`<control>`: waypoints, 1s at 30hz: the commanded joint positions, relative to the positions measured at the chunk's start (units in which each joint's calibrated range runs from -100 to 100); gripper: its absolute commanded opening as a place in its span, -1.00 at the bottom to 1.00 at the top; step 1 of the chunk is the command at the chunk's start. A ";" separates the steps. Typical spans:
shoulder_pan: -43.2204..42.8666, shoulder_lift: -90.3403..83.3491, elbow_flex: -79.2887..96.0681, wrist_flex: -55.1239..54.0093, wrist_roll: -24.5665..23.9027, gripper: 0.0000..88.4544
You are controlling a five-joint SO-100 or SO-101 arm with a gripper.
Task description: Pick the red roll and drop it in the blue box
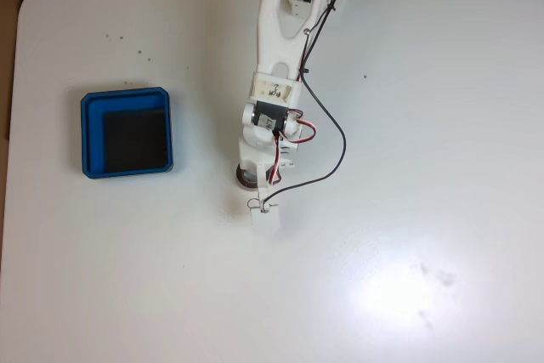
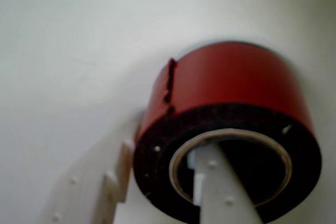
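Observation:
The red roll [image 2: 231,80] lies flat on the white table, close up in the wrist view, with its dark rim and pale core facing up. My gripper [image 2: 165,150] straddles the roll's left wall: one white finger [image 2: 220,192] reaches down into the hollow core and the other finger [image 2: 113,187] stands just outside the rim. A small dark gap shows between the inner finger and the core wall. In the fixed view the roll [image 1: 243,178] peeks out from under the gripper [image 1: 252,174]. The blue box [image 1: 92,129] sits well to the left, its black floor bare.
The white arm [image 1: 276,57] stretches down from the top edge, with black and red cables [image 1: 336,129] looping to its right. A white block [image 1: 266,219] hangs just below the gripper. The table's left edge curves at the top left corner.

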 commanded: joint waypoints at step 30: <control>7.57 -24.70 -3.95 -0.12 0.25 -0.99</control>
